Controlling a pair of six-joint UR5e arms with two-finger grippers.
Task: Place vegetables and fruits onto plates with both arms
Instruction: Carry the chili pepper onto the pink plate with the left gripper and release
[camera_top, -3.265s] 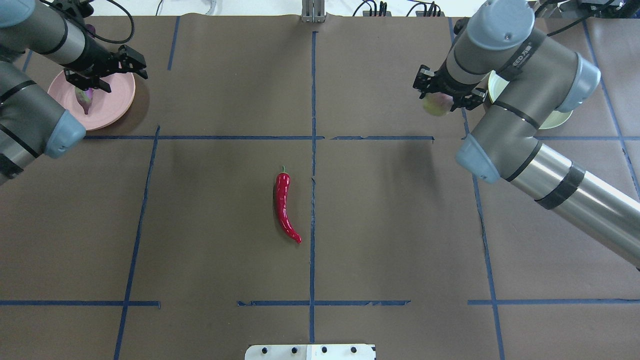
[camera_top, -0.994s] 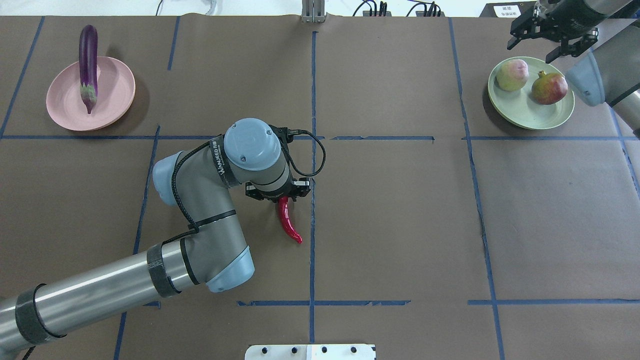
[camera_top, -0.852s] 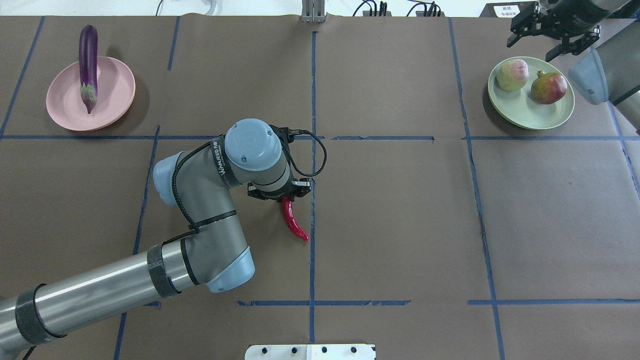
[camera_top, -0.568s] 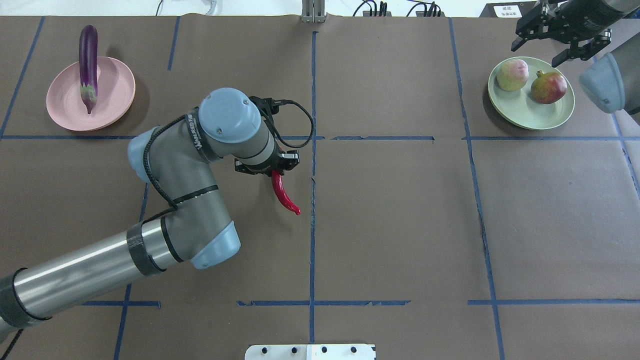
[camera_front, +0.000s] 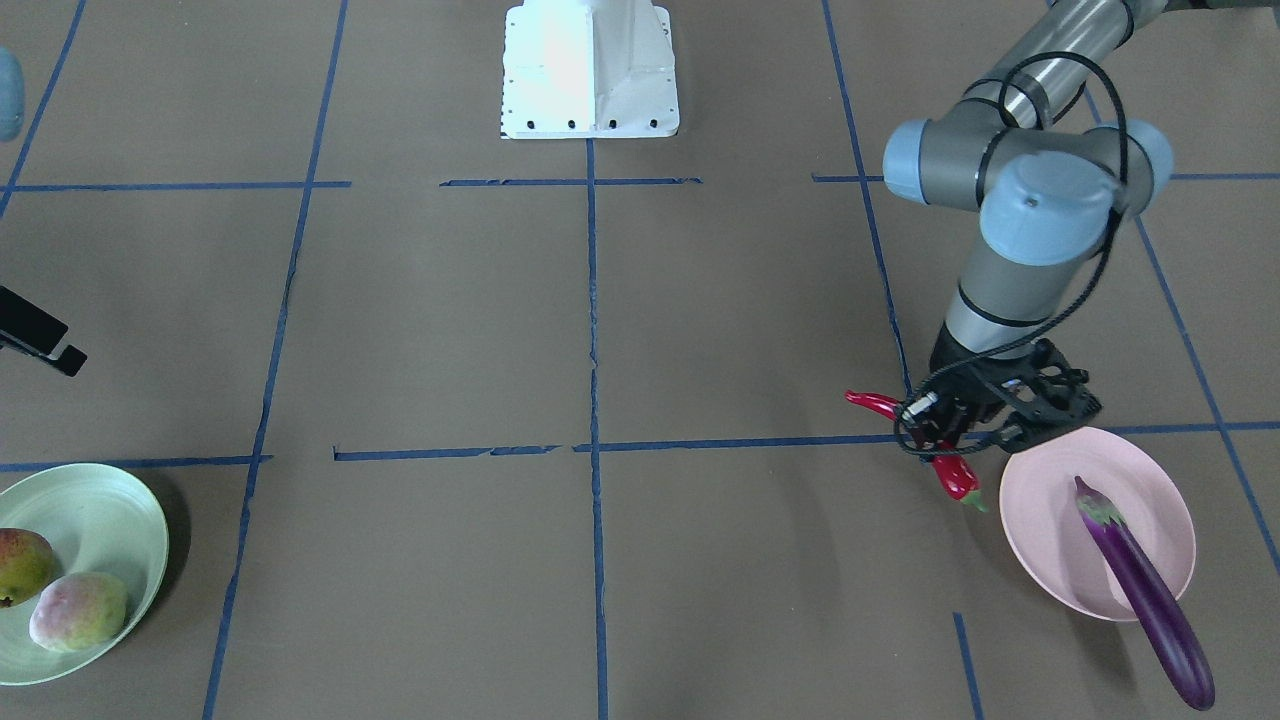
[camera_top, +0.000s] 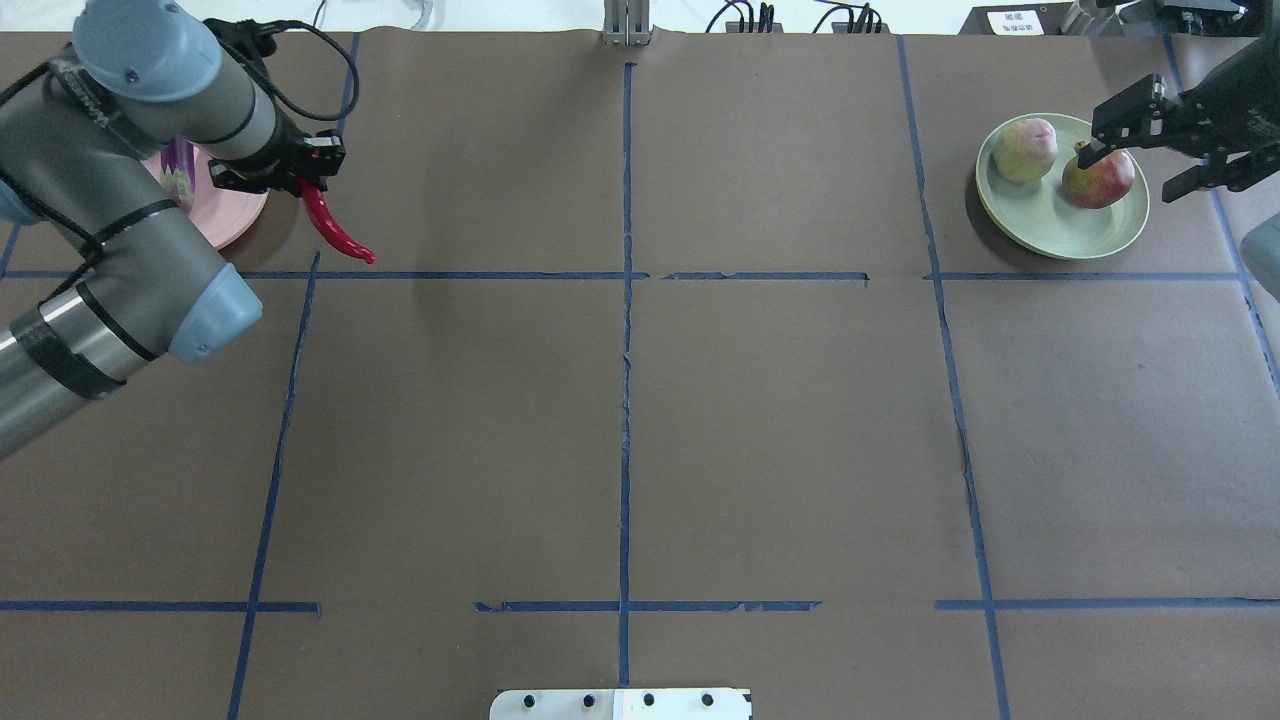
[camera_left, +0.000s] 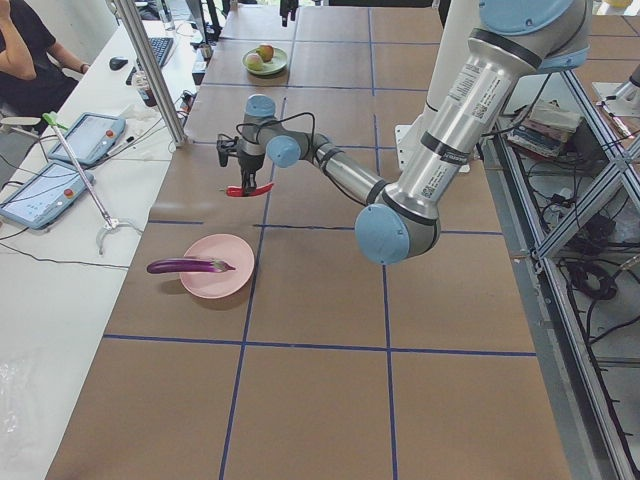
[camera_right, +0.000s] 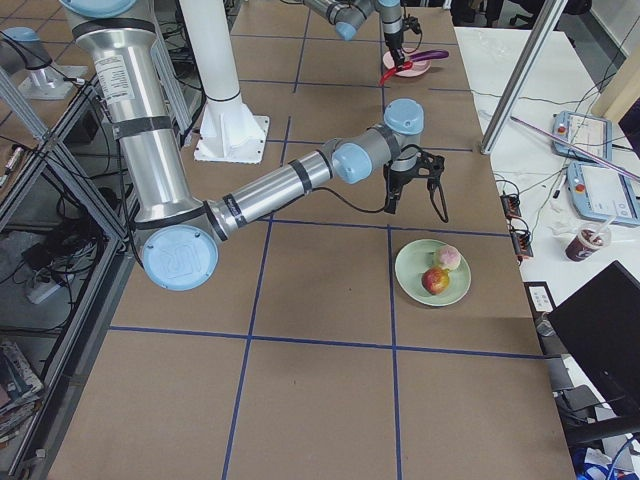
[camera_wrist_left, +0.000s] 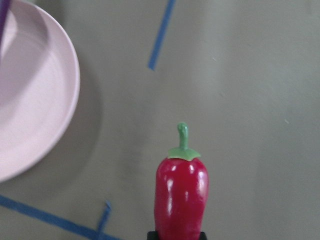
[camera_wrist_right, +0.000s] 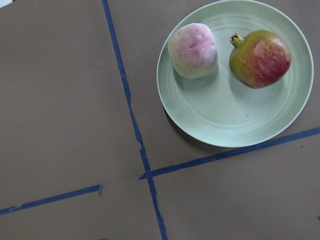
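Left arm, carry step. The left end effector (camera_top: 300, 180) is clenched on the chili pepper (camera_top: 328, 225), airborne in the upper left of the overhead frame. The right end effector (camera_top: 1130, 170) is spread and empty, upper right, over the green plate (camera_top: 1050, 238), which carries the fuzzy fruit (camera_top: 1025, 148) and the blushed fruit (camera_top: 1098, 178).

Key relation: the pink plate (camera_front: 1035, 540) lies just beside the left end effector. It sits to the left in the overhead and wrist frames, and lower right in the front-facing frame. The pepper hangs over bare bench (camera_top: 640, 450), just short of the rim.

Pepper long axis: tilted. The pointed tip trails away from the plate; the green stem end leads toward it.

The eggplant (camera_front: 1140, 585) lies across the plate, cap near the centre, far end overhanging the rim at lower right of the front-facing frame.

Judgement: a short traverse over the near rim remains. Free room is the plate's bare half nearest the end effector. The risk is nudging the eggplant cap on release.
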